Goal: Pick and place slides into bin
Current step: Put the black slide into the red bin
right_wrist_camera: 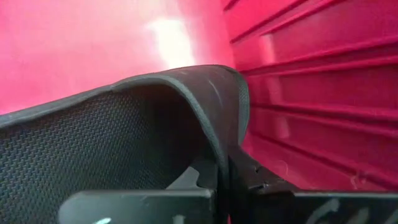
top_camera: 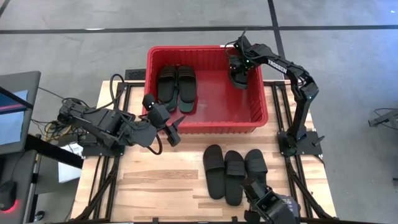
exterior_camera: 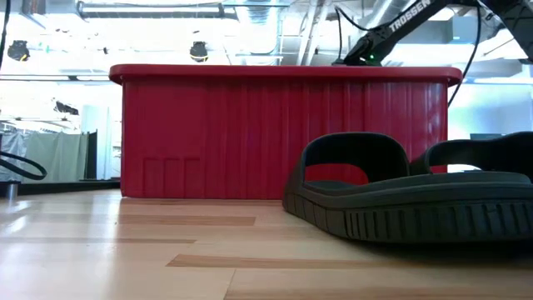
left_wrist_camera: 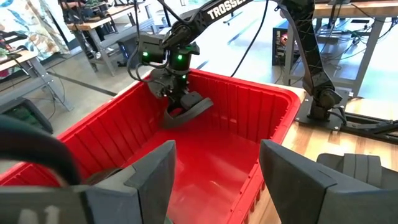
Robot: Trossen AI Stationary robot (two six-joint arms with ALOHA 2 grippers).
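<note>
We see the right gripper (top_camera: pixel 239 79) pinching a black rubber slide (left_wrist_camera: pixel 186 112) over the red ribbed plastic bin (top_camera: pixel 261 115); left gripper (top_camera: pixel 174 127) fingers spread beside its near wall.

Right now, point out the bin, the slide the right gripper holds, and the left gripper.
bin (top_camera: pixel 153 62), high view, left rim.
held slide (left_wrist_camera: pixel 186 112), left wrist view, strap.
left gripper (top_camera: pixel 176 129), high view, between open fingertips.

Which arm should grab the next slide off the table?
Left, probably. The left end effector is open and empty at the bin's front wall, near the three black slides on the table. The right end effector is shut on a slide over the bin.
</note>
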